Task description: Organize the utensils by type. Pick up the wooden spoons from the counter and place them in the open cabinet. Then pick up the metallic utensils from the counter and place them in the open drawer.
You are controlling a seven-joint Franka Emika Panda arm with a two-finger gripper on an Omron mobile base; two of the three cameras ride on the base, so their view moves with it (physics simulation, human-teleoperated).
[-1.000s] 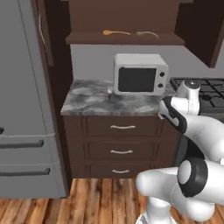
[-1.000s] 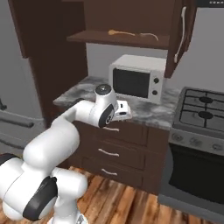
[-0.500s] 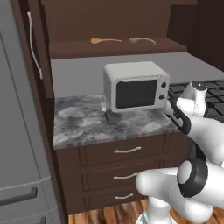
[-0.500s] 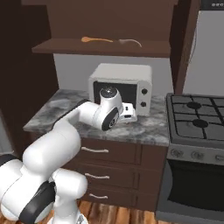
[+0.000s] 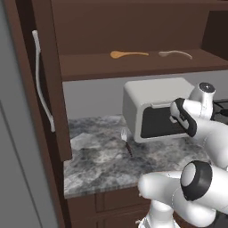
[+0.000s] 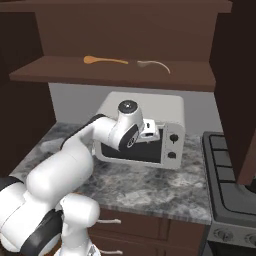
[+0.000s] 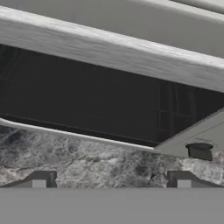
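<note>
Two wooden spoons lie on the shelf of the open cabinet point(image 5: 89, 67): an orange-tan spoon point(image 5: 128, 54) point(image 6: 104, 60) and a paler spoon point(image 5: 176, 54) point(image 6: 154, 64) to its right. A small fork point(image 5: 126, 141) with silver tines and a dark handle rests on the grey marbled counter point(image 5: 98, 164) point(image 6: 150, 185), just left of the white microwave point(image 5: 151, 109). My gripper point(image 7: 111, 181) point(image 6: 151, 131) hangs open and empty in front of the microwave's dark window, low over the counter. The drawers are partly in view.
The cabinet's open door point(image 5: 42, 89) with its long pale handle juts out at the left. A grey fridge point(image 5: 13, 169) stands beyond it. A stove point(image 6: 230, 165) borders the counter on the right. Closed drawer fronts point(image 6: 140, 225) sit under the counter.
The whole picture has shifted and grown: the base has driven closer to the counter and cabinet. The arm keeps its pose before the microwave, gripper still open.
</note>
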